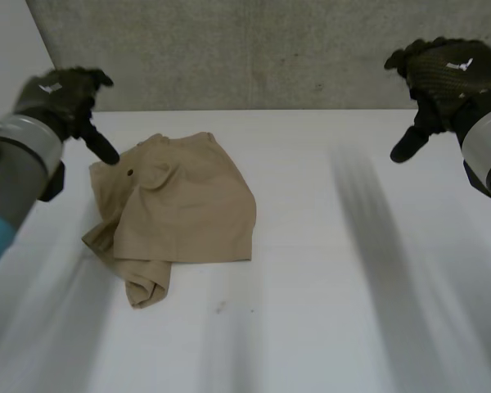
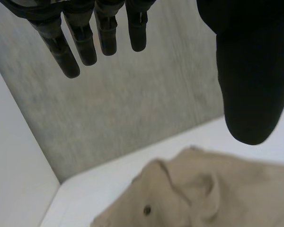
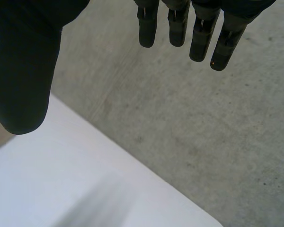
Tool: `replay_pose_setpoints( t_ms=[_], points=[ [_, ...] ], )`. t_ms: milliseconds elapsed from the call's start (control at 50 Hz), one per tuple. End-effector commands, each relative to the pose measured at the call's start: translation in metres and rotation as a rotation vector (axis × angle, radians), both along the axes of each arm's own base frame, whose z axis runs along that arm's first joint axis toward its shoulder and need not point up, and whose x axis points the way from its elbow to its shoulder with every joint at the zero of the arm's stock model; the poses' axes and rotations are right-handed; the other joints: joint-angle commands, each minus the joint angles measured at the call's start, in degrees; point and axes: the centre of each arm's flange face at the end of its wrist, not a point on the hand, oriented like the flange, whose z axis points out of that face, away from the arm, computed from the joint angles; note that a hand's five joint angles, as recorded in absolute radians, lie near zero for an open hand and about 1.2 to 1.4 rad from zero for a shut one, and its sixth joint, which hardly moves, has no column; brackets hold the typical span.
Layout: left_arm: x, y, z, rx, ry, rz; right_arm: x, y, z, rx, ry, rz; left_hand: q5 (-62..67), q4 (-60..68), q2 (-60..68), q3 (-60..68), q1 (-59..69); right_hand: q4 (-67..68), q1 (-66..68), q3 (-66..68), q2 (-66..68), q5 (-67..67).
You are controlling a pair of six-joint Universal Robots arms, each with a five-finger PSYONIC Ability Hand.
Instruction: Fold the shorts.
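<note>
Shorts: I see the shorts [image 1: 176,209] on the left half of the table [image 1: 352,286], nearer its far edge than its near edge. They lie bunched and partly doubled over, with a crumpled end pointing at the near edge.
Axis: as I read it, the bundle runs from far edge to near edge, with the button [image 1: 130,173] at its far-left corner.
Left hand [image 1: 65,98]: it hovers high above that far-left corner. Its fingers [image 2: 85,42] are straight, the thumb is spread wide, and it holds nothing.
Right hand [image 1: 442,78]: it is raised over the far-right side of the table, well apart from the shorts. It is spread wide and empty.
Nearer hand: the left, by a long way. The shorts lie below it and toward the table's middle.
Next move: I judge that the left hand should drop onto the button corner, while the right hand must cross toward the left to reach the opposite edge.
</note>
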Motion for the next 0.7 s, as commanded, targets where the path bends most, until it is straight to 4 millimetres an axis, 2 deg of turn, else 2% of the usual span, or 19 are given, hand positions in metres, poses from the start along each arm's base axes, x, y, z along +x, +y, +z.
replay_pose_setpoints(
  t_ms=[20,60,80,160,220,280,300,360,400,420,440,460,520,600,620,680,700],
  points=[
    [0.008,-0.055,-0.078,0.125,-0.205,0.031,0.003,-0.006,-0.023,0.013,0.14,0.005,0.4,0.6,0.8,0.9,0.7,-3.2,-1.5,-1.8,-2.4,-4.0],
    [0.012,-0.065,-0.094,0.156,-0.24,0.04,0.003,-0.007,-0.026,0.016,0.144,0.004,-2.3,-2.1,-1.9,-1.8,-2.0,-3.2,-1.5,-1.8,-2.4,-4.0],
    [0.013,-0.071,-0.11,0.183,-0.265,0.041,0.003,-0.007,-0.026,0.018,0.144,0.004,-3.3,-3.1,-2.9,-2.8,-3.0,-3.2,-1.5,-1.8,-2.4,-4.0],
    [0.009,-0.077,-0.137,0.232,-0.285,0.024,0.004,-0.008,-0.031,0.028,0.152,0.007,-3.2,-2.9,-2.8,-2.7,-2.8,-3.2,-1.5,-1.8,-2.4,-4.0],
    [0.005,-0.077,-0.147,0.249,-0.286,0.004,0.004,-0.009,-0.034,0.036,0.155,0.007,-1.8,-1.6,-1.4,-1.3,-1.5,-3.2,-1.5,-1.8,-2.4,-4.0],
    [-0.011,-0.07,-0.15,0.248,-0.273,-0.081,0.005,-0.01,-0.036,0.044,0.158,0.008,2.4,2.6,2.8,2.9,2.7,-3.2,-1.5,-1.8,-2.4,-4.0],
    [-0.022,-0.064,-0.15,0.245,-0.263,-0.135,0.005,-0.011,-0.038,0.048,0.16,0.008,7.6,7.8,7.9,8.1,7.9,-3.2,-1.5,-1.8,-2.4,-4.0],
    [-0.035,-0.056,-0.149,0.241,-0.248,-0.195,0.005,-0.011,-0.039,0.051,0.161,0.008,16.5,16.7,16.9,17.0,16.8,-3.2,-1.5,-1.8,-2.4,-4.0],
    [-0.045,-0.05,-0.149,0.241,-0.23,-0.234,0.005,-0.012,-0.04,0.052,0.163,0.009,28.9,29.1,29.3,29.4,29.2,-3.2,-1.5,-1.8,-2.4,-4.0],
    [-0.047,-0.049,-0.15,0.243,-0.225,-0.242,0.005,-0.011,-0.039,0.051,0.161,0.008,40.0,40.2,40.3,40.5,40.3,-3.2,-1.5,-1.8,-2.4,-4.0],
    [-0.049,-0.048,-0.15,0.243,-0.218,-0.244,0.005,-0.011,-0.039,0.051,0.161,0.008,57.1,57.3,57.4,57.6,57.4,-3.2,-1.5,-1.8,-2.4,-4.0],
    [-0.053,-0.047,-0.149,0.239,-0.209,-0.248,0.005,-0.011,-0.038,0.047,0.161,0.008,65.0,65.3,65.4,65.5,65.4,-3.2,-1.5,-1.8,-2.4,-4.0],
    [-0.061,-0.041,-0.148,0.24,-0.188,-0.251,0.004,-0.011,-0.037,0.041,0.16,0.006,65.1,65.3,65.5,65.6,65.5,-3.2,-1.5,-1.8,-2.4,-4.0],
    [-0.087,-0.011,-0.15,0.271,-0.159,-0.327,0.003,-0.012,-0.032,0.016,0.162,-0.001,65.1,65.3,65.5,65.6,65.5,-3.2,-1.5,-1.8,-2.4,-4.0],
    [-0.099,0.006,-0.148,0.28,-0.149,-0.371,0.003,-0.012,-0.031,0.008,0.163,-0.001,65.1,65.3,65.5,65.6,65.5,-3.2,-1.5,-1.8,-2.4,-4.0],
    [-0.113,0.035,-0.133,0.285,-0.123,-0.436,0.001,-0.013,-0.03,-0.001,0.172,-0.009,65.1,65.3,65.5,65.6,65.5,-3.2,-1.5,-1.8,-2.4,-4.0],
    [-0.119,0.056,-0.123,0.299,-0.106,-0.486,0.001,-0.013,-0.029,-0.003,0.173,-0.009,65.1,65.3,65.5,65.6,65.5,-3.2,-1.5,-1.8,-2.4,-4.0]
  ],
)
